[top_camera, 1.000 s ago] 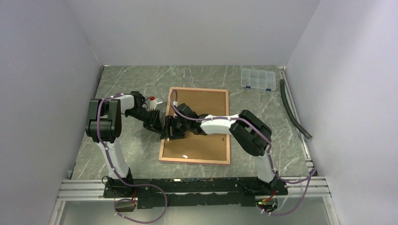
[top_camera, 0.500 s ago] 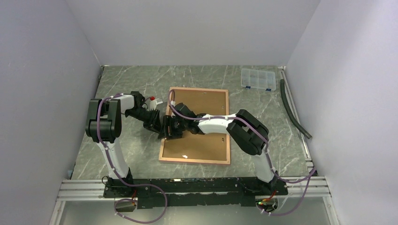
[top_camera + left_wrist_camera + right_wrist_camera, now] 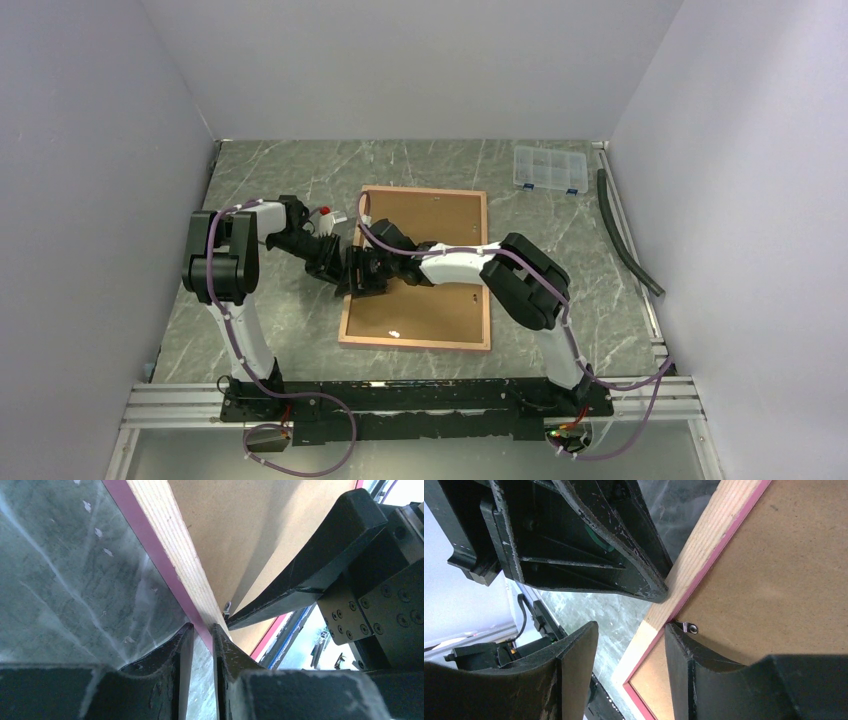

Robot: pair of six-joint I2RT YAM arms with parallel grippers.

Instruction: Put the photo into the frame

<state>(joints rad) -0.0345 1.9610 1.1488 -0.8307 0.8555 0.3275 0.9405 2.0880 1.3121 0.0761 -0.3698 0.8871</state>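
The frame (image 3: 415, 342) lies reverse side up mid-table, its tan wood rim (image 3: 170, 540) and pink edge around a brown backing board (image 3: 440, 215). The photo does not show in any view. My left gripper (image 3: 338, 267) is low at the frame's left edge. Its fingers stand narrowly apart (image 3: 201, 632), one outside on the table, the other on the rim, with the pink edge running between the tips. My right gripper (image 3: 363, 278) is open wide (image 3: 630, 627) across the same rim (image 3: 704, 540). Its inner finger (image 3: 684, 655) rests on the board by a small metal tab (image 3: 689, 627).
A small white bit (image 3: 395, 332) lies on the backing board near its front. A clear compartment box (image 3: 547, 168) sits at the back right, and a black hose (image 3: 625, 235) runs along the right wall. Grey walls close in three sides.
My right gripper has slid a little leftward onto the frame's left rim, closer to the left gripper. Both pairs of jaws have narrowed slightly. The frame has stayed in place.
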